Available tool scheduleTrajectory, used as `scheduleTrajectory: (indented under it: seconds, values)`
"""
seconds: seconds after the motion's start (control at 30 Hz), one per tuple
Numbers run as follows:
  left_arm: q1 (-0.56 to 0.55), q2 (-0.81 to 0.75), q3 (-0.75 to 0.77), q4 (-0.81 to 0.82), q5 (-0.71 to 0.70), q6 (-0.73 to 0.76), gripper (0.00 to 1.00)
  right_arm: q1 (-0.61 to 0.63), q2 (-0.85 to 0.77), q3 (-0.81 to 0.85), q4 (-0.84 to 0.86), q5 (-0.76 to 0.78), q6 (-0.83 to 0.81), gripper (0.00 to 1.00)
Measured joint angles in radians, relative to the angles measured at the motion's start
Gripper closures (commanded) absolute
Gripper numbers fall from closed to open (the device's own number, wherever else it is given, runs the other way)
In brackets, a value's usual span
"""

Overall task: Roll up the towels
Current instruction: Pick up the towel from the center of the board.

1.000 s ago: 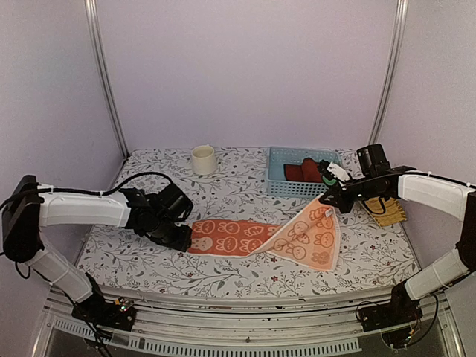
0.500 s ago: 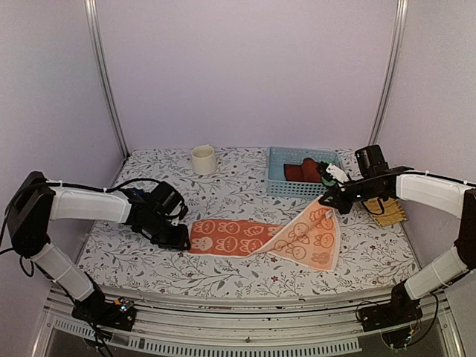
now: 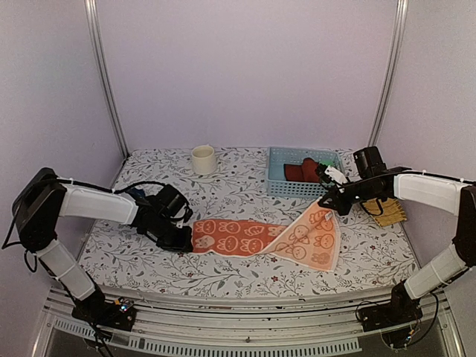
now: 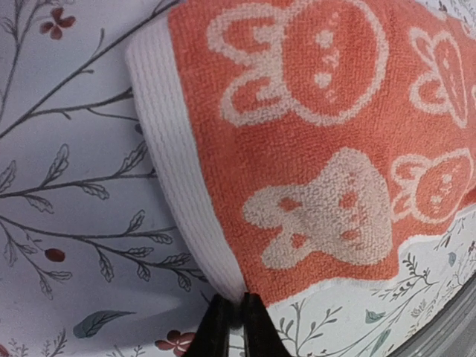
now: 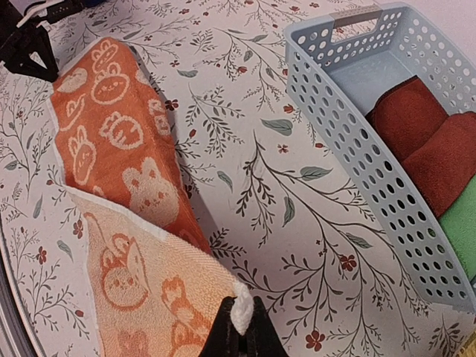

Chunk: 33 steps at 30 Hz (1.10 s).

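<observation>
Across the centre of the top view, the orange-salmon terry towel with white rabbit prints [image 3: 242, 238] lies lengthwise on the floral-patterned table cover [image 3: 238, 197]. Its left part rests flat. Its right part is lifted and hangs as a slack, paler flap toward the lower right.

**Grippers**
- Left gripper [image 3: 181, 239]: low at the towel's left end. In the left wrist view its fingertips [image 4: 216, 335] are pinched together on the corner of the white hem.
- Right gripper [image 3: 328, 199]: raised at right of centre, with the jaws clamped on the far corner. A tuft of white hem shows between the tips in the right wrist view.

**Step in hand (judged):** stretching the towel flat before rolling.
1. Keep both corner pinches firm, since terry slips out easily.
2. Draw the right corner outward and down until the flap lies flat and the fold line disappears.
3. Hold the left corner against the table as an anchor and avoid dragging the flat part.
4. Release only once the long edges run parallel.

**Edges and clearance**
- The light blue perforated plastic basket [image 3: 286, 187], holding dark red rolled cloths [image 3: 301, 171], stands just beyond the right gripper, so keep the wrist on the near side of its wall.
- A tan woven item [image 3: 387, 213] lies near the right edge.
- The cream cup [image 3: 203, 159] stands well apart at upper centre.
- Open cover extends below and between the arms.
</observation>
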Motion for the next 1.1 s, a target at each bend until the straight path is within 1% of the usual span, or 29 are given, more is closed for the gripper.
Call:
scheduleTrajectory:
  seconds: [0.17, 0.33, 0.4, 0.53, 0.67, 0.77, 0.87, 1.1]
  values:
    - [-0.016, 0.015, 0.012, 0.008, -0.007, -0.009, 1.00, 0.000, 0.010, 0.000, 0.000, 0.000, 0.000, 0.96]
    - [-0.019, 0.001, 0.020, -0.018, -0.046, -0.007, 1.00, 0.000, 0.018, 0.001, -0.002, 0.000, 0.003, 0.96]
    - [-0.017, -0.040, 0.022, -0.050, -0.072, -0.001, 1.00, 0.000, 0.018, 0.006, -0.007, 0.002, 0.007, 0.96]
    - [-0.008, -0.192, 0.070, -0.115, -0.130, 0.017, 1.00, -0.003, 0.008, 0.056, -0.038, 0.004, 0.020, 0.96]
    - [0.005, -0.326, 0.169, -0.144, -0.170, 0.056, 1.00, -0.011, -0.018, 0.172, -0.079, -0.001, 0.023, 0.96]
    - [0.016, -0.391, 0.220, -0.158, -0.200, 0.082, 1.00, -0.014, -0.026, 0.272, -0.095, -0.005, 0.022, 0.96]
    - [0.019, -0.420, 0.214, -0.168, -0.203, 0.098, 1.00, -0.014, -0.034, 0.316, -0.095, -0.009, 0.022, 0.96]
    - [0.019, -0.469, 0.140, -0.184, -0.167, 0.100, 1.00, -0.014, -0.037, 0.315, -0.137, -0.019, 0.027, 0.96]
